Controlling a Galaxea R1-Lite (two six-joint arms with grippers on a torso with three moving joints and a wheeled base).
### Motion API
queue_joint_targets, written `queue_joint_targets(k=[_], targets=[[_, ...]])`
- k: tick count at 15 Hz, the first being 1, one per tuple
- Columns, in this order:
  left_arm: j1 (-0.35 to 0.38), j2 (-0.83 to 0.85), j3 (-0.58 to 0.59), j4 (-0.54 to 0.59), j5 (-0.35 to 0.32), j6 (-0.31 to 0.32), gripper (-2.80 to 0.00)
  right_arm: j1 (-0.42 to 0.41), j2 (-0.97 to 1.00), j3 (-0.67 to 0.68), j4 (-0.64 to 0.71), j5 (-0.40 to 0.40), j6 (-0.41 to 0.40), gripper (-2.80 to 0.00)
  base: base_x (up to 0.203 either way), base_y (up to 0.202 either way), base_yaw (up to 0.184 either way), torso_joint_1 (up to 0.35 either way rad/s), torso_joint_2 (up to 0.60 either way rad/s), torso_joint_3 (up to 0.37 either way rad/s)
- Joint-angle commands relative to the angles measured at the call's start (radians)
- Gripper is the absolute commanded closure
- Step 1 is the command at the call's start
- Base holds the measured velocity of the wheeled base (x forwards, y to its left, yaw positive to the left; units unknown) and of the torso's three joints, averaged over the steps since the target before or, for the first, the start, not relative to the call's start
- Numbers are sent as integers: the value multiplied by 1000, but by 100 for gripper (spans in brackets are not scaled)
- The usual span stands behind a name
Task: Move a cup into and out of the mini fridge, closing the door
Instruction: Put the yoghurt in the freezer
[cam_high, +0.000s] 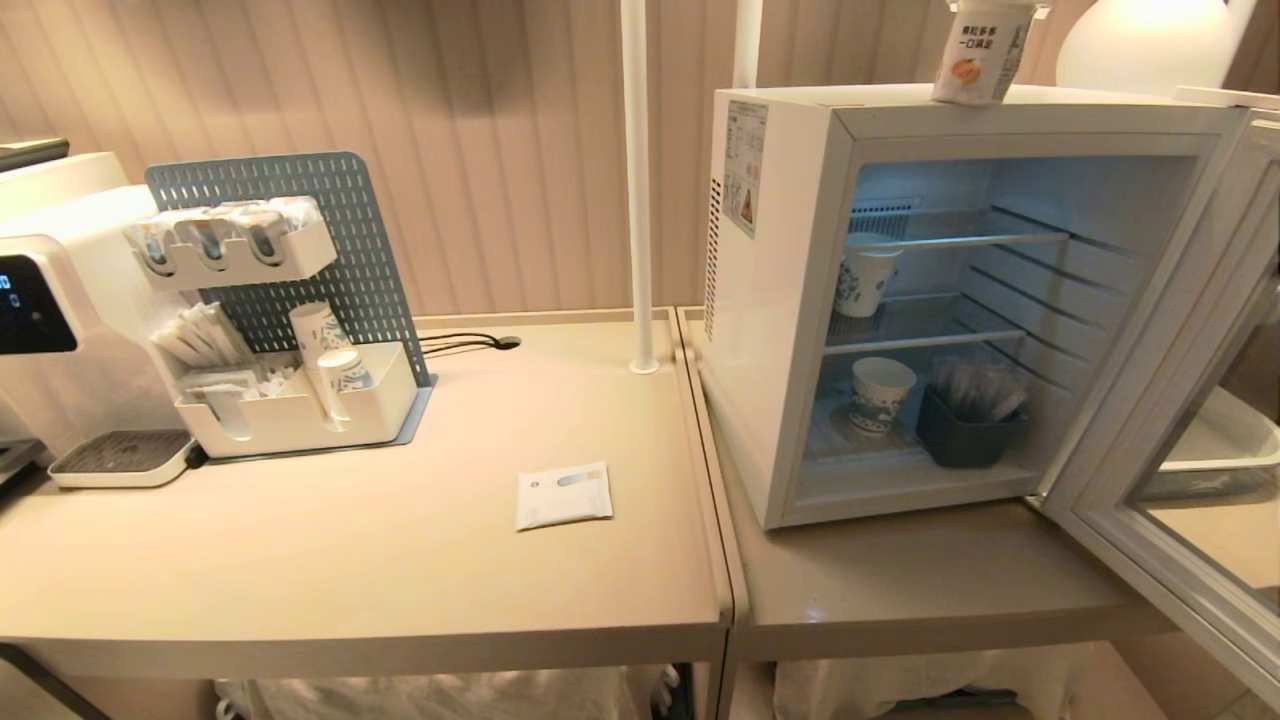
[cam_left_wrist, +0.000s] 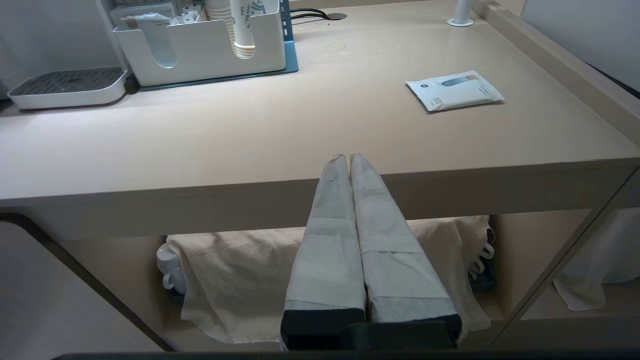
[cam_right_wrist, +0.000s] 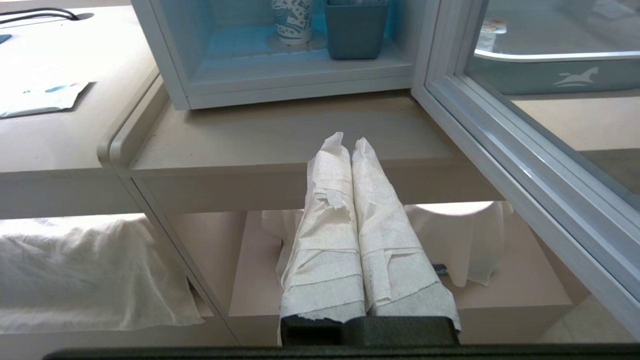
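- The cup (cam_high: 983, 50) stands on top of the fridge (cam_high: 780, 300), near its front edge, upright.
- The fridge sits on the right-hand surface (cam_high: 900, 590), against the seam with the left one; its door (cam_high: 1180, 480) is swung wide open to the right, white inner side and glass showing.
- Inside, a paper cup (cam_high: 866, 280) stands on the middle wire shelf; on the fridge floor a second paper cup (cam_high: 882, 395) stands just beside a dark bin (cam_high: 965, 430) of sachets.
- Behind the open door a grey tray (cam_high: 1215, 455) rests on another surface.
- The left surface (cam_high: 350, 560) is beige; a flat white packet (cam_high: 563, 495) lies on it, well apart from the fridge.
- At its back left stand a blue pegboard rack (cam_high: 290, 310) with white holders of cups and sticks, and a white dispenser (cam_high: 60, 300) with a drip tray (cam_high: 120, 458).
- A white pole (cam_high: 637, 180) rises from the left surface near the seam; a black cable (cam_high: 465, 343) enters a hole by it.
- The wall behind is ribbed beige panelling.
- White cloth hangs on the shelf under both surfaces.
- Left gripper (cam_left_wrist: 348, 158): parked below the front edge of the left surface, paper-wrapped jaws pressed together, empty.
- Right gripper (cam_right_wrist: 350, 141): parked below the front edge of the right surface, in front of the fridge, jaws together, empty.
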Motion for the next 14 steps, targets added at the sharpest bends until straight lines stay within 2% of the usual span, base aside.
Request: queue_joint_targets(k=[1, 14], targets=[[0, 2, 1, -2, 0, -2, 0, 0, 1, 0, 0, 1, -1, 0, 0, 0, 0, 0, 0, 0], [0, 2, 0, 2, 1, -7, 0, 2, 1, 0, 0, 1, -1, 0, 0, 0, 0, 0, 0, -11]])
